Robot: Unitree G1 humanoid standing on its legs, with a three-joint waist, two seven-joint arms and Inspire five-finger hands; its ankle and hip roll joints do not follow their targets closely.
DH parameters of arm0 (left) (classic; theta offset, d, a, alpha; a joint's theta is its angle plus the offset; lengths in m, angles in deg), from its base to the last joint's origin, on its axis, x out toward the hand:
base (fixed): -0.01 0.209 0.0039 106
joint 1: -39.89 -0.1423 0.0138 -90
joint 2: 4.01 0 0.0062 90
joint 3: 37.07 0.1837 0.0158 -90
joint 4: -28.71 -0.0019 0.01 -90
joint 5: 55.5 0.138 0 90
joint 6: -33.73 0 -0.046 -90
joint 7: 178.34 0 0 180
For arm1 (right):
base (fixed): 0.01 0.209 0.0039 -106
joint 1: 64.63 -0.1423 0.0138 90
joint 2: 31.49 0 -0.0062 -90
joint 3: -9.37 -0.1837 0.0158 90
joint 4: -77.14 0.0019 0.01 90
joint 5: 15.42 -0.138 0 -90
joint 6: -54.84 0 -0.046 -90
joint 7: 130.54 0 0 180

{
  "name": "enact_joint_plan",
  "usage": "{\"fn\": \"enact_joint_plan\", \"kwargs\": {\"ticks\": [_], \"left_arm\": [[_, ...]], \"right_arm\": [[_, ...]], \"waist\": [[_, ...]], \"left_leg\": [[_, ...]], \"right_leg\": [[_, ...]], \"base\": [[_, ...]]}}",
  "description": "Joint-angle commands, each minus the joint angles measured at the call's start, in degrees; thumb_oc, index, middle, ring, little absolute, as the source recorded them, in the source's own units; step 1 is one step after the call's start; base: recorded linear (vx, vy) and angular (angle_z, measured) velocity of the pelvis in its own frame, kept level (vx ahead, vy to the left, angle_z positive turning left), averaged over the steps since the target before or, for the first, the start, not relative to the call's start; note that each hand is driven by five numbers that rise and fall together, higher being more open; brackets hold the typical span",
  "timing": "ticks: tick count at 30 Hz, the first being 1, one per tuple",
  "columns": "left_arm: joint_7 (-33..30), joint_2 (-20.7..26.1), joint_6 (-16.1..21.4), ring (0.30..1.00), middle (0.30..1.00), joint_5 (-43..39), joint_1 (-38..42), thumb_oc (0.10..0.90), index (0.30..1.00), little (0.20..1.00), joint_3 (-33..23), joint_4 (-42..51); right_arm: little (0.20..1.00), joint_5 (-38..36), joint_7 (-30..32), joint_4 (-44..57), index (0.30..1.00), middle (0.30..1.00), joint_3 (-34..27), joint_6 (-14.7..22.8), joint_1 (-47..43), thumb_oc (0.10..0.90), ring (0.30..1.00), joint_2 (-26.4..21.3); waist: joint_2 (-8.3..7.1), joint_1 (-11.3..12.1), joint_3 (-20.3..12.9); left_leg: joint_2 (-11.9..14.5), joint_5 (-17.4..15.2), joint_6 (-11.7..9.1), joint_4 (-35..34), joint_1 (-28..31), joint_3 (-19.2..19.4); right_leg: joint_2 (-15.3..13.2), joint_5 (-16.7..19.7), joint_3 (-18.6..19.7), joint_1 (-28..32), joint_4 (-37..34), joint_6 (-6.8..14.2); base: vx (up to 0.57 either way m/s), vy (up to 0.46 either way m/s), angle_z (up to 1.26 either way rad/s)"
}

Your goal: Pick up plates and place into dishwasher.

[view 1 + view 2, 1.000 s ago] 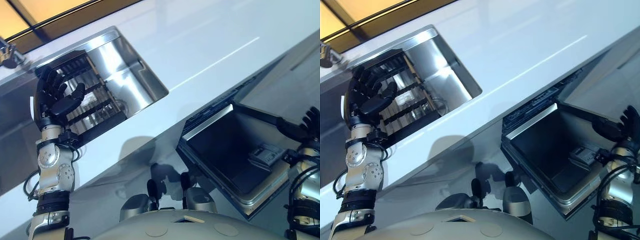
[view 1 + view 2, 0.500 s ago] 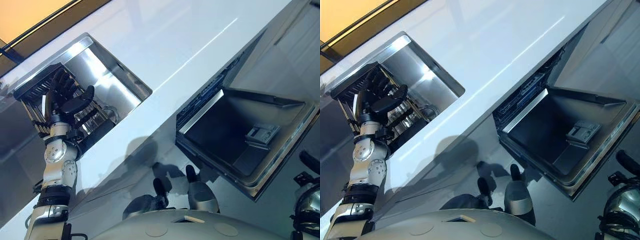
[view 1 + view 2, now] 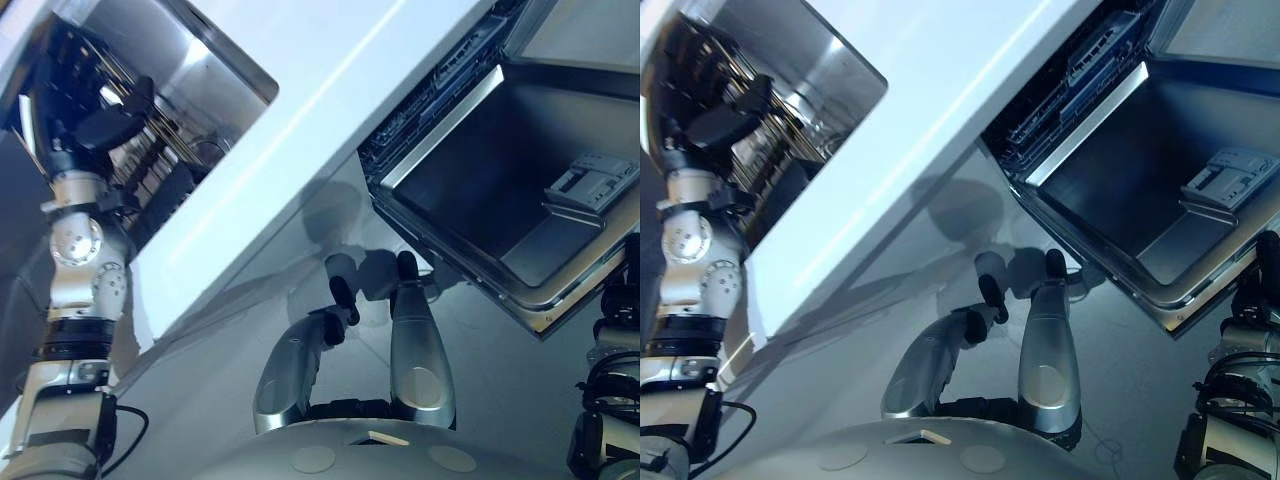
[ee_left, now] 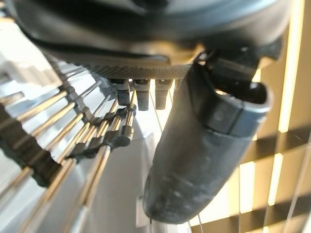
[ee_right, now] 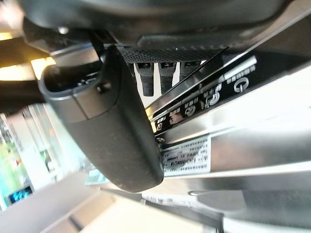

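My left hand (image 3: 97,118) is raised over the dark wire dish rack (image 3: 152,172) inside the steel sink (image 3: 205,55), fingers spread and holding nothing. In the left wrist view its thumb (image 4: 204,145) sticks out straight, with the rack's wires (image 4: 63,145) just past it. I cannot make out a plate in the rack. The dishwasher door (image 3: 480,190) hangs open at the right, with blue racks (image 3: 1095,55) inside. My right hand (image 3: 1265,268) sits by the door's outer edge. In its wrist view its thumb (image 5: 112,121) lies straight beside the door's control strip (image 5: 214,92).
A white countertop (image 3: 330,60) runs between the sink and the dishwasher, its front edge overhanging grey cabinet fronts (image 3: 250,290). A detergent dispenser (image 3: 592,180) sits on the inner door face. Grey floor (image 3: 500,380) lies below the door.
The whole picture has swung, so the camera moved. My left hand stays over the rack in the sink. My right hand now shows low at the door's edge.
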Motion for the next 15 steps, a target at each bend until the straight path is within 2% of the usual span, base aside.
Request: {"fn": "enact_joint_plan", "kwargs": {"ticks": [1,3,6,7,8,9,10,11,13,15], "left_arm": [[-2.0,-6.8,9.8,0.9,0.9,0.3,3.5,0.8,0.9,0.9,1.0,-1.7],[-2.5,-6.1,9.8,0.9,0.9,0.1,3.2,0.8,0.9,0.9,1.3,-0.6],[-2.4,-6.1,10.7,0.9,0.9,1.3,0.4,0.8,0.9,0.9,0.9,2.1],[-2.1,-6.7,11.4,0.9,0.9,2.1,-0.7,0.8,0.9,0.9,0.7,2.4],[-2.2,-7.3,12.2,0.9,0.9,3.0,-1.4,0.8,0.9,0.9,0.8,2.5],[-2.4,-7.4,12.4,0.9,0.9,3.2,-1.5,0.8,0.9,0.9,0.9,2.5],[-2.9,-8.2,12.9,0.9,0.9,4.5,-1.2,0.8,0.9,0.9,1.0,2.0],[-3.1,-8.2,13.0,0.9,0.9,4.7,-1.1,0.8,0.9,0.9,1.0,1.9],[-3.5,-9.1,13.6,0.9,0.9,4.9,-0.1,0.8,0.9,0.9,1.1,0.7],[-3.2,-9.4,14.1,0.9,0.9,4.1,0.2,0.8,0.9,0.9,1.0,-0.2]], "right_arm": [[0.9,-0.4,-14.5,2.6,0.9,0.9,8.6,-7.9,-3.9,0.8,0.9,1.6],[0.9,-2.6,-20.4,6.1,0.9,0.9,11.4,-11.6,-3.8,0.8,0.9,2.1],[0.9,-9.2,-27.8,24.2,0.9,0.9,17.8,-17.3,-3.5,0.8,0.9,5.1],[0.9,-9.4,-30.0,32.6,0.9,0.9,20.3,-17.5,-3.4,0.8,0.9,7.0],[0.9,-8.0,-31.7,44.4,0.9,0.9,24.2,-17.2,-4.4,0.8,0.9,10.0],[0.9,-7.6,-31.1,46.6,0.9,0.9,24.9,-16.4,-4.5,0.8,0.9,10.7],[0.9,-4.5,-28.0,58.5,0.9,0.9,28.5,-14.9,-8.4,0.8,0.9,12.0],[0.9,-4.1,-27.8,60.0,0.9,0.9,29.0,-14.8,-8.9,0.8,0.9,12.2],[0.9,-1.8,-26.8,71.9,0.9,0.9,33.0,-12.7,-15.2,0.8,0.9,11.9],[0.9,-3.1,-29.6,80.9,0.9,0.9,35.9,-8.2,-20.9,0.8,0.9,9.1]], "waist": [[-2.46,1.4,2.6],[-2.96,2.3,2.6],[-4.39,3.8,2.6],[-5.02,4.3,2.6],[-5.7,4.8,2.6],[-5.86,4.8,2.6],[-6.35,5.2,2.6],[-6.43,5.2,2.6],[-6.58,5.7,2.6],[-6.6,6.1,2.6]], "left_leg": [[-0.3,-7.3,-0.5,7.7,-3.7,-2.2],[-0.7,-6.5,-0.6,7.4,-5.0,-3.4],[-1.4,-5.6,-0.5,6.8,-6.3,-5.4],[-1.6,-5.1,-0.4,6.4,-6.5,-5.9],[-1.8,-4.5,-0.4,5.7,-6.5,-6.4],[-1.8,-4.4,-0.4,5.6,-6.4,-6.5],[-1.7,-4.0,-0.6,4.9,-6.3,-6.8],[-1.7,-3.9,-0.6,4.8,-6.3,-6.8],[-1.8,-3.5,-0.7,4.2,-6.2,-7.0],[-1.8,-3.5,-0.7,4.0,-5.9,-7.0]], "right_leg": [[3.2,-4.8,-5.1,-3.1,3.7,-2.7],[3.4,-4.6,-5.5,-3.9,3.8,-3.1],[3.5,-4.2,-6.7,-4.0,3.1,-3.4],[3.6,-3.9,-7.1,-3.8,2.5,-3.4],[3.8,-3.5,-7.5,-3.4,1.5,-3.2],[3.9,-3.4,-7.5,-3.2,1.4,-3.2],[4.1,-3.1,-7.6,-2.7,0.2,-3.0],[4.2,-3.1,-7.6,-2.6,0.0,-3.0],[4.5,-2.8,-7.3,-2.0,-1.3,-3.1],[4.7,-2.9,-7.0,-1.3,-1.8,-3.2]], "base": [[-0.01,-0.168,0.07],[0.0,-0.161,0.11],[0.0,-0.144,0.12],[0.01,-0.092,-0.15],[0.01,-0.054,-0.25],[0.0,-0.004,-0.54],[-0.01,0.019,-0.5],[-0.01,0.04,-0.61],[0.0,0.058,-0.52],[-0.01,0.077,-0.88]]}}
